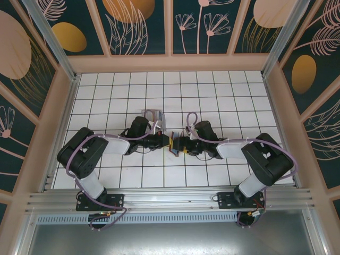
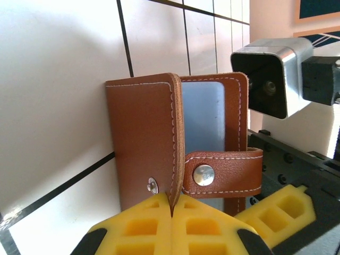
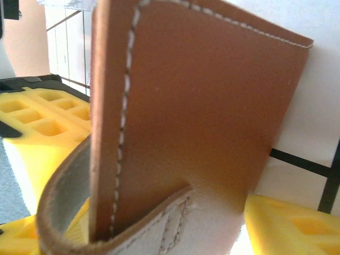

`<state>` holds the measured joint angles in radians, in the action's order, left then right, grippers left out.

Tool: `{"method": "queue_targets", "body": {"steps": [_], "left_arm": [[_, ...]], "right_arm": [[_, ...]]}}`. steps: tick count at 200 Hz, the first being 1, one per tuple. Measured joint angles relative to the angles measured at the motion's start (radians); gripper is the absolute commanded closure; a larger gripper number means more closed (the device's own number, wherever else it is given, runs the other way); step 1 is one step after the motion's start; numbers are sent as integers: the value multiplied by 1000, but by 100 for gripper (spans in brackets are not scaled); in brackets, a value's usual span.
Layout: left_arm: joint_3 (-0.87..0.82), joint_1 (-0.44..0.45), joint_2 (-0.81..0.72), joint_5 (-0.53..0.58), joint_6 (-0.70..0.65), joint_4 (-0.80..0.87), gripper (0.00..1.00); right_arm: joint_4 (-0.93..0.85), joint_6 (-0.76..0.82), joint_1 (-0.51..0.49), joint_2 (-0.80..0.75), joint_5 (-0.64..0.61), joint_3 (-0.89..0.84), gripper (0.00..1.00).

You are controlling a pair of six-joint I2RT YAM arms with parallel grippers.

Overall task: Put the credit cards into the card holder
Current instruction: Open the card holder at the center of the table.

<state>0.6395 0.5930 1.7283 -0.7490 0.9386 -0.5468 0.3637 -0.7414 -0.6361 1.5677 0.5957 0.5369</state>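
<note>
The card holder (image 1: 174, 144) sits over the middle of the tabletop (image 1: 212, 90), between the left end effector (image 1: 166, 141), which pinches its cover edge from the left, and the right end effector (image 1: 182, 144), whose fingers (image 3: 37, 127) straddle it, with a clear case (image 1: 155, 117) just behind.

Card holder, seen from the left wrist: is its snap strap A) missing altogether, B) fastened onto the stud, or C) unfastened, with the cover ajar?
C: the strap's button sits clear of the stud on the card holder, whose cover stands ajar.
</note>
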Motion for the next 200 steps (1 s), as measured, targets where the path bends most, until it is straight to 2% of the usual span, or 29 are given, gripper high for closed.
{"method": "queue_targets", "body": {"steps": [83,138,200], "left_arm": [[-12,-4,16,-6,35,-51,100],[-12,-6,16,-3,28,-51,91],[-11,-13,14,-7,-7,-25,66]], "right_arm": [[35,-5,-1,18,2,0,46],[51,-15,-1,19,3,0,59],[56,-16,-1,37,-15,0,64]]}}
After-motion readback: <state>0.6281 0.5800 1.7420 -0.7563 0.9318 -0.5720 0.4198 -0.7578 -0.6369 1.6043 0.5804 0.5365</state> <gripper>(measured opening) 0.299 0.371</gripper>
